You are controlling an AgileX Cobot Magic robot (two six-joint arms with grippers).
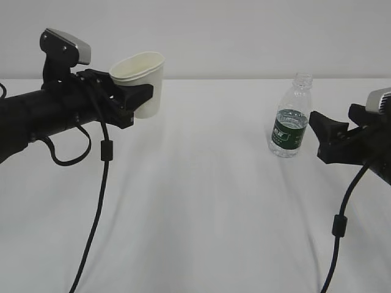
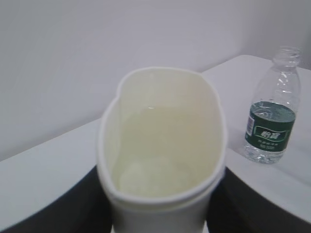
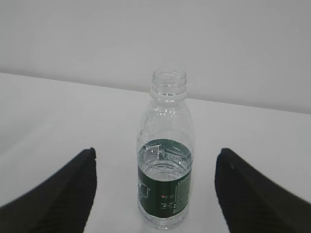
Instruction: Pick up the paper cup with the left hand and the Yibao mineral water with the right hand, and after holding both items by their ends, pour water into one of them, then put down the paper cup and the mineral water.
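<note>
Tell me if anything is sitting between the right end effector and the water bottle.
Nothing visible. The right end effector is open, facing the Yibao mineral water, with only bare white table between them.

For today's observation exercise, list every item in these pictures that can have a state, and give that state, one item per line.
Paper cup: lifted off the table, upright, rim squeezed oval, clamped in the left gripper.
Yibao mineral water bottle: standing upright on the table, uncapped, partly filled.
Left gripper: shut on the paper cup.
Right gripper: open, level with the bottle, not touching it.
White table: bears only the bottle.
</note>
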